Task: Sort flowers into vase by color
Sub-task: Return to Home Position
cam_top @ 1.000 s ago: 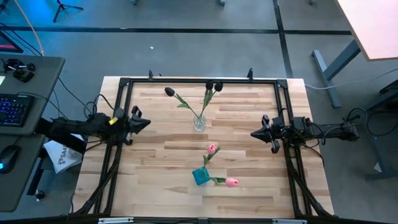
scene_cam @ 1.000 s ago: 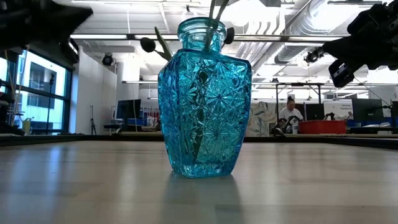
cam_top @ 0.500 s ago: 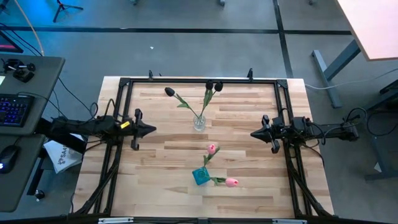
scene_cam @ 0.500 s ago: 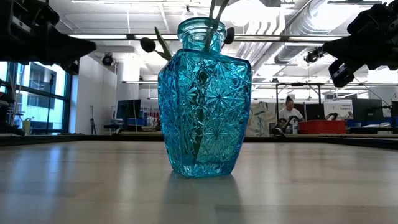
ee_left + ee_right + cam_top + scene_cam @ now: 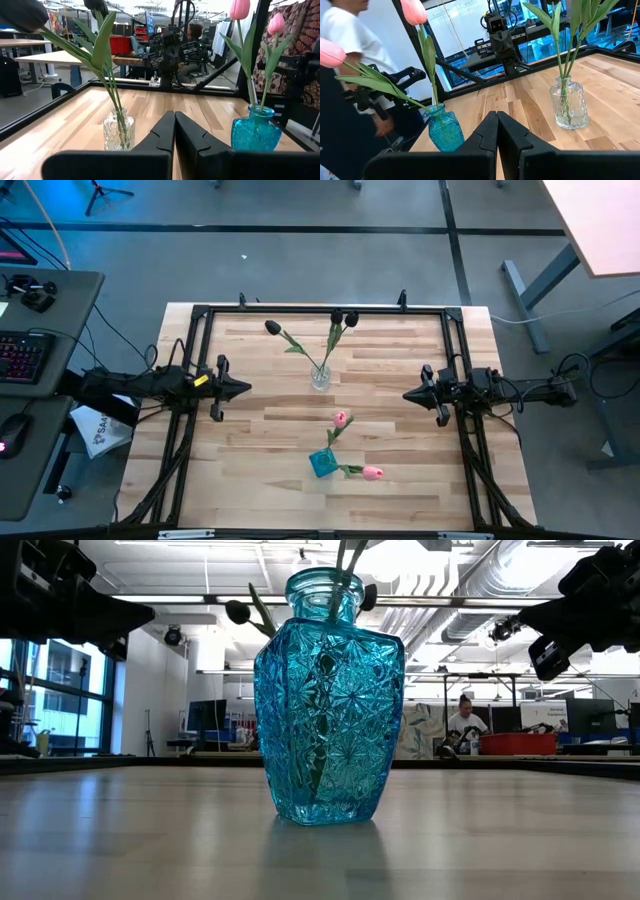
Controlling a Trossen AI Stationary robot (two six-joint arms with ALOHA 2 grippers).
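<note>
Dark flowers (image 5: pixel 340 319) stand in the clear vase (image 5: pixel 319 377) toward the bench's (image 5: pixel 260 450) far edge, pink flowers (image 5: pixel 372 473) in the blue vase (image 5: pixel 322 463) nearer the front edge. The left claw (image 5: pixel 243 389) and right claw (image 5: pixel 407 394) hang at the side edges, fingers together.

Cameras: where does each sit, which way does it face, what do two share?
High view: overhead, straight down on table; left tool, right tool at its sides.
Low view: tabletop height, level across; blue vase close, left arm, right arm above.
Left wrist view: on left arm, facing right arm past its shut tool.
Right wrist view: mirrored, facing left arm.
Both wrist views share blue vase, clear vase.
</note>
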